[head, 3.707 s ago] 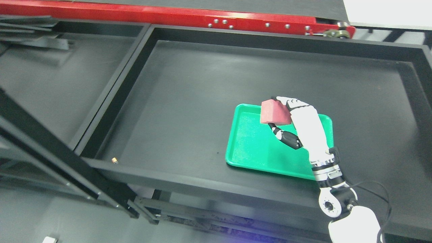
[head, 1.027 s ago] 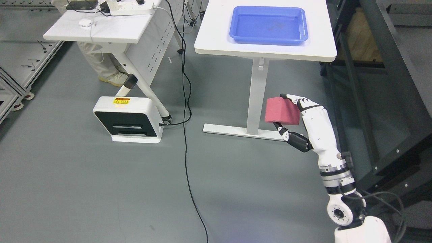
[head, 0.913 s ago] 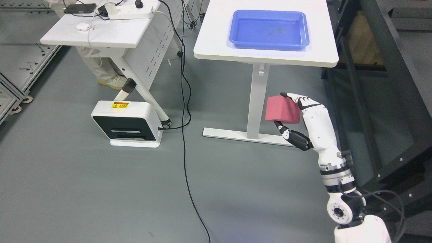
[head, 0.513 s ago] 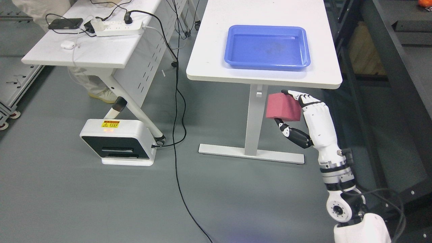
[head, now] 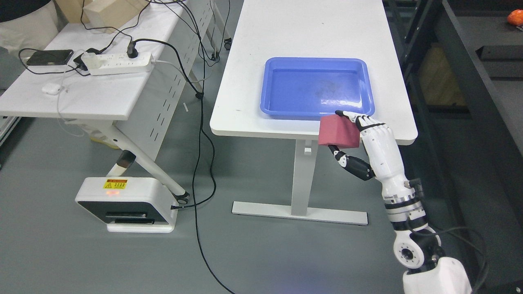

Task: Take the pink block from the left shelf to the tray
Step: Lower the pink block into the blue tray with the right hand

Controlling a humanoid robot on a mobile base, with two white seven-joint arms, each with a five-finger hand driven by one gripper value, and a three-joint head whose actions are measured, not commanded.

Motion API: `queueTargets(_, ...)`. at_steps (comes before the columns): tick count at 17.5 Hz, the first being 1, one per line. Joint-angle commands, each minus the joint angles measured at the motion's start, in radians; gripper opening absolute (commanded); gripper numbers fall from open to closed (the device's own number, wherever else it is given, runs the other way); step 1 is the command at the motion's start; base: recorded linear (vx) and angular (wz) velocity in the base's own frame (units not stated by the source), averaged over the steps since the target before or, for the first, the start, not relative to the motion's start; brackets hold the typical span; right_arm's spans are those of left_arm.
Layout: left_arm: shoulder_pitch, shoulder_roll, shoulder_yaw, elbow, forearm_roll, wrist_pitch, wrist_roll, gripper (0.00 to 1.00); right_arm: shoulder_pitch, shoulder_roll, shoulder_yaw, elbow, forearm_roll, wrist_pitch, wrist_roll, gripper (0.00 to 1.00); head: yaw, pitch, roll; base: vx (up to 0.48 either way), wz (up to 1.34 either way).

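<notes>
Pink block (head: 338, 131) sat gripped in our right hand (head: 363, 139), fingers (head: 369, 122) curled over its top and the thumb (head: 351, 163) pressing from below. We held it at the near edge of the white table (head: 310, 61), the blue tray (head: 316, 87) lying just beyond the hand.

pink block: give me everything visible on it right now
The pink block is a matte, dusty-pink cuboid that looks like foam, with slightly soft edges and no markings. It is tilted, its top and front faces showing. The right hand holds it in the air: white fingers over its upper right edge, the dark thumb beneath. In the picture it overlaps the white table's front edge, just below the blue tray.
</notes>
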Motion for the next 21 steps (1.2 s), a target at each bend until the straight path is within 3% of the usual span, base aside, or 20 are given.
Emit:
queueTargets(1,-0.031,0.017,0.000,-0.017,0.000,0.000,0.001,1.00,-0.039,-0.017,0.061,0.000,0.155,-0.005,0.010,0.05,0.0000,0.000,0.000,0.267,-0.06)
queueTargets(14,-0.029,0.017,0.000,-0.017,0.000,0.000,0.001,1.00,-0.044,-0.017,0.081,0.020,0.174,0.002,0.179,0.10,0.0000,0.000,0.000,0.235,-0.02)
queueTargets(19,-0.029,0.017,0.000,-0.017,0.000,0.000,0.001,1.00,-0.045,-0.017,0.087,0.029,0.172,0.038,0.239,0.21,0.0000,0.000,0.000,0.143,0.00)
queueTargets(21,-0.029,0.017,0.000,-0.017,0.000,0.000,0.001,1.00,-0.047,-0.017,0.087,0.029,0.172,0.056,0.255,0.34,0.0000,0.000,0.000,0.096,0.00)
